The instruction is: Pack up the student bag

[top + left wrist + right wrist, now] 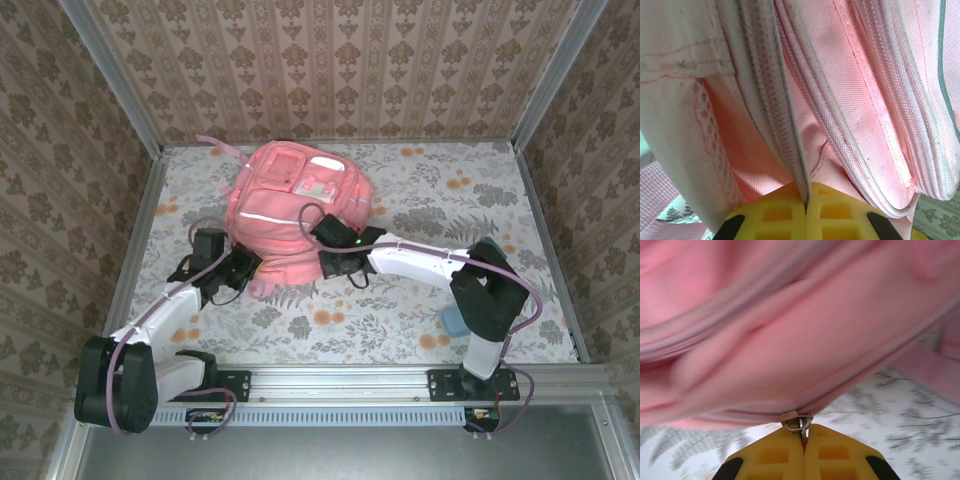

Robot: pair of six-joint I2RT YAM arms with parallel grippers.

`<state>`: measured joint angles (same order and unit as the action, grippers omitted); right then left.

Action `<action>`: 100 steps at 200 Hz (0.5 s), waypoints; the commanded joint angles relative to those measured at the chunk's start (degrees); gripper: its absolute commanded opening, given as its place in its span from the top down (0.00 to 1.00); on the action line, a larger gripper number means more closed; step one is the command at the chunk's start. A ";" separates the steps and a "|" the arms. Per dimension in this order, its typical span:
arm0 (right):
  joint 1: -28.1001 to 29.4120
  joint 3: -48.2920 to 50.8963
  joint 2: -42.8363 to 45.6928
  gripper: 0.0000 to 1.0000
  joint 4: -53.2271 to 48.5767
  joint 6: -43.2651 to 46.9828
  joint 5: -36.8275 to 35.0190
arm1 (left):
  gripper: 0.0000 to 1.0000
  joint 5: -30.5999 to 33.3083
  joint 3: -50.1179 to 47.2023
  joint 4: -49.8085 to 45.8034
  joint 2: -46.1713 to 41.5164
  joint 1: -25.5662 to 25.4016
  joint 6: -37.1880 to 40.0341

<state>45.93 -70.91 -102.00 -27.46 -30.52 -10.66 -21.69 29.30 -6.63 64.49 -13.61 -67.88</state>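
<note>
Pink bag (300,212) sits at 12 o'clock on the desk (430,305). Left claw (806,197) is clamped shut on its zipper seam (784,125), right claw (803,432) pinched shut on the zipper pull (796,420). My worry: that tiny pull slips out, or I drag the bag instead of unzipping.

No legible txt, brand, no. or sign anywhere. White patches (324,162) on the student bag (290,215), seen in the top view, are too small to read. Both wrist views are close-ups of pink fabric and zip, with no print to make out; the right one is blurred.
</note>
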 commanded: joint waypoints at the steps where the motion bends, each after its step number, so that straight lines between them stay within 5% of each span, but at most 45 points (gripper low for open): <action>1: -3.47 0.81 1.85 1.00 -3.94 0.61 -5.31 | 1.00 3.50 1.64 -2.18 -1.20 1.65 2.62; 100: -14.30 -3.10 -2.85 1.00 -2.07 1.71 -3.44 | 1.00 2.31 1.71 -6.56 -4.02 2.40 5.33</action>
<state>35.97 -71.57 -103.11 -25.96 -28.18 -9.34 -21.67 29.45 -9.69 61.93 -12.64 -65.06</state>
